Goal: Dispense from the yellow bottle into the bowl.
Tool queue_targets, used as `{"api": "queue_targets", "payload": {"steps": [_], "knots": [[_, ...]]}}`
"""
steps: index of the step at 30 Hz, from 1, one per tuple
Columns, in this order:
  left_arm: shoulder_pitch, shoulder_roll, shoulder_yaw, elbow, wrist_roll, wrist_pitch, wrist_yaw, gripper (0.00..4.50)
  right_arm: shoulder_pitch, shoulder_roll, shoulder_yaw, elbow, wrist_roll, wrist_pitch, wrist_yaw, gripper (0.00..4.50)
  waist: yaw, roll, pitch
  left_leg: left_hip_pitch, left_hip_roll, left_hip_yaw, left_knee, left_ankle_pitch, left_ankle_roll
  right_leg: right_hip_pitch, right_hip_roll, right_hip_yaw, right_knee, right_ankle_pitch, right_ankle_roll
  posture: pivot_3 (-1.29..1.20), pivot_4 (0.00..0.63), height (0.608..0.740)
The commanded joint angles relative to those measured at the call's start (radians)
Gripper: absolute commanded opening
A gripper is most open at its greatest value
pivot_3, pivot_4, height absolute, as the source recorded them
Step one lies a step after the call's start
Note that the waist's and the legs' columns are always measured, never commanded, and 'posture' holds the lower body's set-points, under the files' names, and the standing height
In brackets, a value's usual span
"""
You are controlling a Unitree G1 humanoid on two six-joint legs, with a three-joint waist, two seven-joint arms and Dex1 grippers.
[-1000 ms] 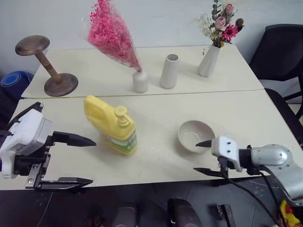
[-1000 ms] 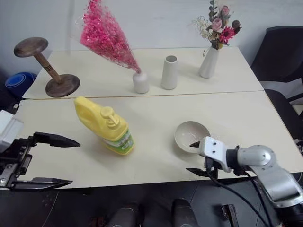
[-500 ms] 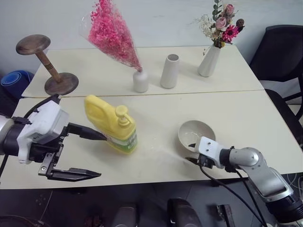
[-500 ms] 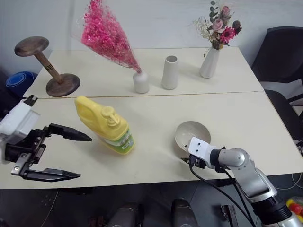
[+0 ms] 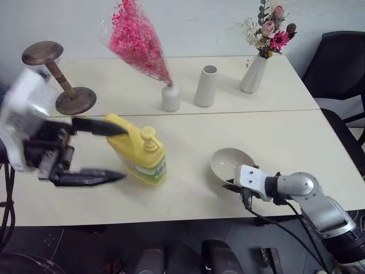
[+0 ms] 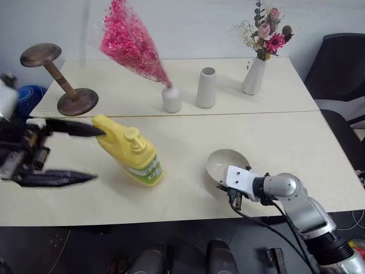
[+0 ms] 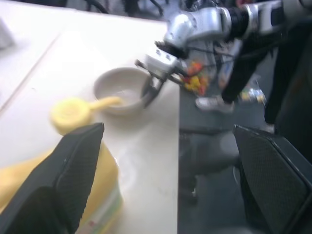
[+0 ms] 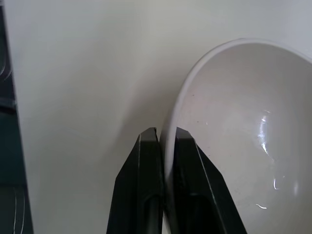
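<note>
Nearest, the right gripper [image 8: 162, 141] has its two black fingers pinched tight on the near rim of the bowl [image 5: 231, 161] — one finger inside the wall, one outside, the thin rim between them. The bowl sits on the table [image 5: 296, 142], tipped a little toward that grip.

Further along, the left gripper [image 5: 117, 153] stands spread wide and holds nothing. The yellow bottle [image 5: 139, 150] lies just ahead of its jaws, the upper finger [image 5: 98, 127] across the handle end, the lower finger [image 5: 88, 178] beside the base; whether either touches I cannot tell.

The risks, as I judge them: the rim pinch is narrow, so a pull could tilt or slip the bowl off the table edge — and the bottle's pump spout sits well apart from the bowl, so pressing now would dispense onto the table. A fast left hand could also knock the bottle over.

Beyond stand a white vase [image 5: 205, 85] and a wooden stand [image 5: 60, 80].
</note>
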Motion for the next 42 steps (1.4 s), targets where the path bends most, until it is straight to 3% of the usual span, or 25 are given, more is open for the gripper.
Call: {"api": "queue_targets", "payload": {"steps": [1,5,11,18,31,42], "knots": [[-0.091,0.042,-0.04,0.102,0.035,-0.011,-0.02,4.5,-0.121,-0.064,-0.031,-0.094,0.107,-0.02,0.166,0.08,-0.004,0.0,0.0,0.001,0.0,0.0,0.0,0.0,0.0,0.0,0.0,0.0,0.0,0.0,0.0,0.0,0.15,0.74],[-0.196,0.038,-0.177,0.214,0.172,-0.087,-0.095,3.97,-0.344,-0.049,0.023,-0.091,0.193,0.043,0.303,0.0,-0.01,0.0,0.001,0.001,0.0,0.0,-0.001,0.0,0.0,-0.001,0.001,-0.003,-0.001,0.0,0.0,0.0,0.15,0.74],[-0.378,-0.058,-0.361,0.274,0.293,-0.131,-0.176,2.16,-0.586,0.063,0.141,-0.035,0.222,0.166,0.38,0.0,-0.015,-0.001,0.001,-0.002,0.0,-0.001,0.0,0.0,0.0,-0.001,0.0,-0.003,0.002,0.0,0.0,0.0,0.15,0.74],[-0.466,-0.144,-0.432,0.296,0.383,-0.15,-0.228,0.04,-0.677,0.095,0.202,-0.027,0.201,0.191,0.418,0.0,-0.023,-0.002,0.001,-0.006,-0.002,-0.005,0.001,0.0,0.0,-0.003,-0.001,-0.006,0.001,0.0,0.0,0.0,0.15,0.74],[-0.451,-0.171,-0.446,0.249,0.448,-0.163,-0.289,0.04,-0.704,0.075,0.209,-0.075,0.211,0.195,0.464,0.0,-0.024,-0.002,0.001,-0.006,-0.001,-0.006,0.002,0.001,-0.002,-0.003,-0.002,-0.006,0.002,0.0,0.001,0.0,0.15,0.74],[-0.4,-0.21,-0.517,0.241,0.599,-0.301,-0.322,0.04,-0.705,0.05,0.198,-0.091,0.246,0.189,0.49,0.0,-0.024,-0.002,0.001,-0.006,-0.001,-0.006,0.002,0.001,-0.002,-0.003,-0.002,-0.006,0.002,0.0,0.001,0.0,0.15,0.74]]}}
